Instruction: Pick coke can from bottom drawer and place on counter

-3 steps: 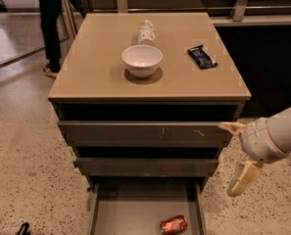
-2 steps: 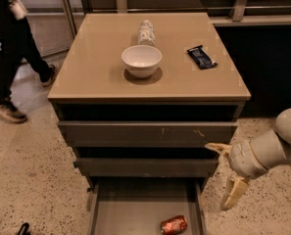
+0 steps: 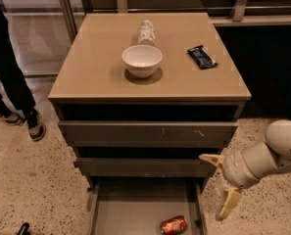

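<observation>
Dropping lower and leftward since the earlier view, the claw [image 3: 210, 187] is now hanging just off the cabinet's right side, about level with the top of the open bottom drawer [image 3: 128, 212]. Coke can [image 3: 173, 225] is lying on its side on the drawer floor, close to the right wall, below and left of the claw and not touching it. Claw is gaping wide, one finger pointing left and the other down, gripping nothing. Risks, as I am judging them: a can lying on its side is liable to roll if one finger nudges it first. The drawer's right wall and the middle drawer front overhead are also leaving little room, so a finger could clip either. Arm [image 3: 262, 155] is reaching in from the right, pale forearm angling down-left. Tabletop [image 3: 194, 84] above is carrying a white bowl [image 3: 142, 60], a pale can [image 3: 146, 32] and a dark wrapper [image 3: 202, 57].
</observation>
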